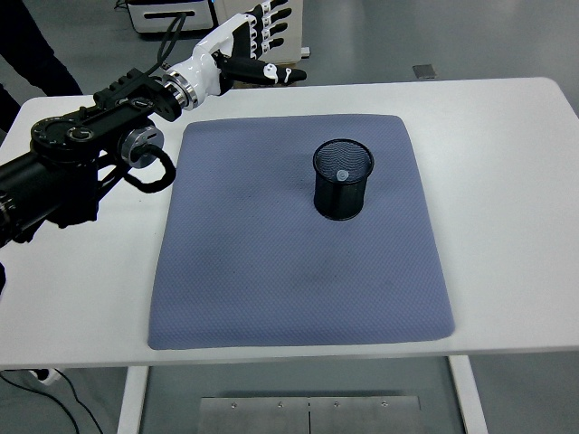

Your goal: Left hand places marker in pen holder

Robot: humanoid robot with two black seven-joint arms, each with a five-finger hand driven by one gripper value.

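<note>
A black mesh pen holder (343, 179) stands upright on the blue-grey mat (298, 262), toward its far right part. Inside it the pale round end of the marker (342, 174) shows. My left hand (258, 45), white with black fingertips, is raised over the table's far edge, well up and left of the holder. Its fingers are spread and hold nothing. The black left arm (86, 149) runs in from the left edge. The right arm is out of sight.
A person's dark clothing (32, 45) shows at the top left, behind the table. A white cabinet (172, 14) and a cable stand beyond the far edge. Bare white table (507, 181) lies to the right of the mat.
</note>
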